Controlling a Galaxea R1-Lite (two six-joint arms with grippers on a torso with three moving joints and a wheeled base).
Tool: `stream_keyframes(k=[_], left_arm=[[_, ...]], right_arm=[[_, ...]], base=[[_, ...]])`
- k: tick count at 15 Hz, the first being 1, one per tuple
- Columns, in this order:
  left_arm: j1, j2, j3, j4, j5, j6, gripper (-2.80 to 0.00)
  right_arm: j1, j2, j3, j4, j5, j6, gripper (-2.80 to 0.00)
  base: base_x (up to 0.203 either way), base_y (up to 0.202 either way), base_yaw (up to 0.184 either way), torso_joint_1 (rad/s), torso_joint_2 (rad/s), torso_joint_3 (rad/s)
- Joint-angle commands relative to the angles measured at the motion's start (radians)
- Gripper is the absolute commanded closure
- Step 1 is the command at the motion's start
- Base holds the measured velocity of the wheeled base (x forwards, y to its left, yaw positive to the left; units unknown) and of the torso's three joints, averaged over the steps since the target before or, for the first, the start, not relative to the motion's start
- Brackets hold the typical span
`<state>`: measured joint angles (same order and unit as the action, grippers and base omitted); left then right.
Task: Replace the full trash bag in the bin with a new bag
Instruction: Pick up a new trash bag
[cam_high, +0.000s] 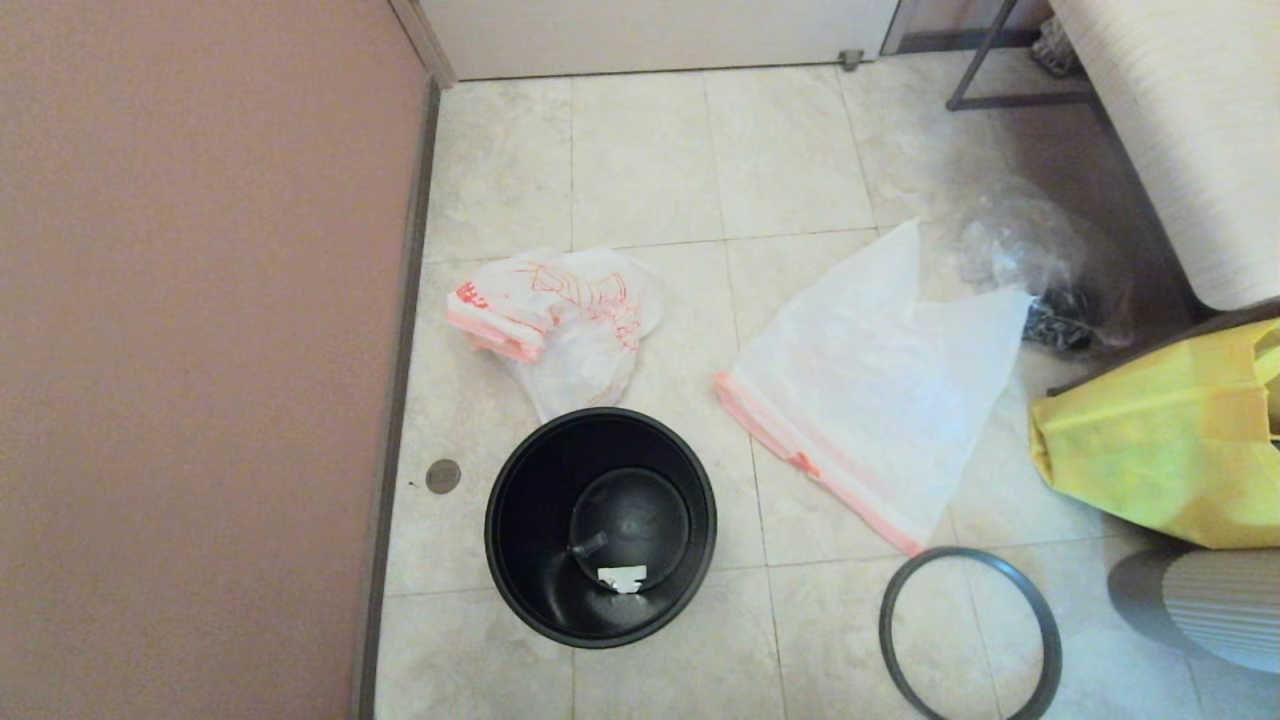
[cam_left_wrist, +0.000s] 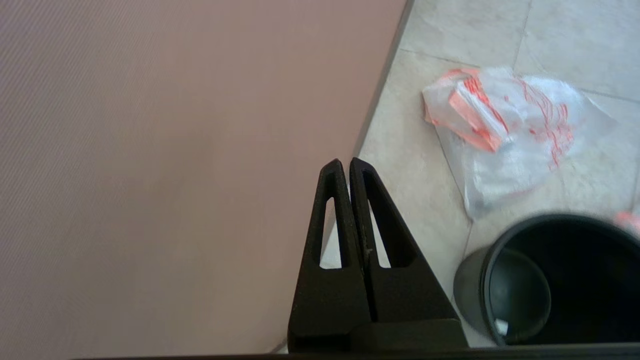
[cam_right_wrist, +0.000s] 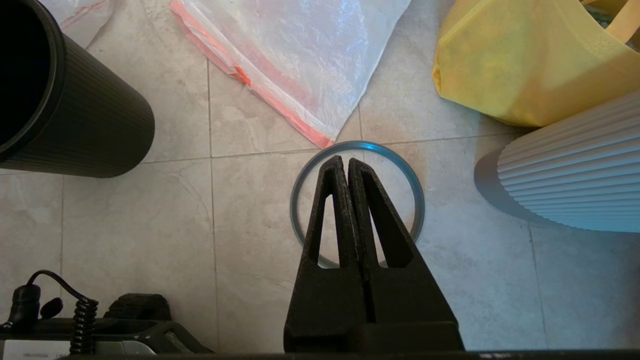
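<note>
The dark round bin (cam_high: 600, 528) stands upright on the floor with no bag in it, a white scrap at its bottom. Its grey hoop rim (cam_high: 968, 634) lies apart on the tiles to the right. The full trash bag (cam_high: 555, 318), white with red drawings, lies just behind the bin near the wall. The new bag (cam_high: 870, 385), milky white with an orange-pink band, lies flat right of the bin. Neither arm shows in the head view. My left gripper (cam_left_wrist: 346, 162) is shut and empty, high beside the wall, left of the bin (cam_left_wrist: 555, 280). My right gripper (cam_right_wrist: 343, 161) is shut and empty above the hoop (cam_right_wrist: 357, 200).
A brown wall (cam_high: 200, 350) runs along the left. A yellow bag (cam_high: 1160, 450), a white ribbed object (cam_high: 1215, 605) and a crinkled clear bag with dark contents (cam_high: 1040, 270) crowd the right side. A white ribbed panel on a metal frame (cam_high: 1180, 120) stands at the back right.
</note>
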<state>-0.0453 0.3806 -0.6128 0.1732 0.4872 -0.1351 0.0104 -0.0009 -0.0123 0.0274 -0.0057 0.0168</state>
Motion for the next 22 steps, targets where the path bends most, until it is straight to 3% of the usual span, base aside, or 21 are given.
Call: stream_keyframes(k=[1, 5, 6, 8, 11, 12, 22], left_arm=[[0.027, -0.168, 0.106, 0.017, -0.140, 0.001, 0.00], [0.038, -0.354, 0.358, 0.012, -0.436, 0.060, 0.00], [0.039, -0.371, 0.417, 0.003, -0.461, 0.073, 0.00], [0.039, -0.380, 0.507, -0.061, -0.479, 0.086, 0.00], [0.039, -0.382, 0.611, -0.182, -0.487, 0.154, 0.00], [0.039, -0.382, 0.623, -0.194, -0.488, 0.184, 0.00], [0.048, -0.346, 0.622, -0.190, -0.492, 0.216, 0.00]], right_arm=[[0.000, 0.001, 0.000, 0.000, 0.000, 0.000, 0.00], [0.000, 0.001, 0.000, 0.000, 0.000, 0.000, 0.00], [0.002, 0.001, 0.000, 0.000, 0.000, 0.000, 0.00], [0.001, 0.001, 0.000, 0.000, 0.000, 0.000, 0.00], [0.001, 0.001, 0.000, 0.000, 0.000, 0.000, 0.00], [0.000, 0.001, 0.000, 0.000, -0.001, 0.000, 0.00], [0.001, 0.001, 0.000, 0.000, -0.001, 0.000, 0.00]], base=[[0.000, 0.000, 0.000, 0.000, 0.00, 0.000], [0.000, 0.000, 0.000, 0.000, 0.00, 0.000], [0.000, 0.000, 0.000, 0.000, 0.00, 0.000], [0.000, 0.000, 0.000, 0.000, 0.00, 0.000], [0.000, 0.000, 0.000, 0.000, 0.00, 0.000], [0.000, 0.000, 0.000, 0.000, 0.00, 0.000], [0.000, 0.000, 0.000, 0.000, 0.00, 0.000]])
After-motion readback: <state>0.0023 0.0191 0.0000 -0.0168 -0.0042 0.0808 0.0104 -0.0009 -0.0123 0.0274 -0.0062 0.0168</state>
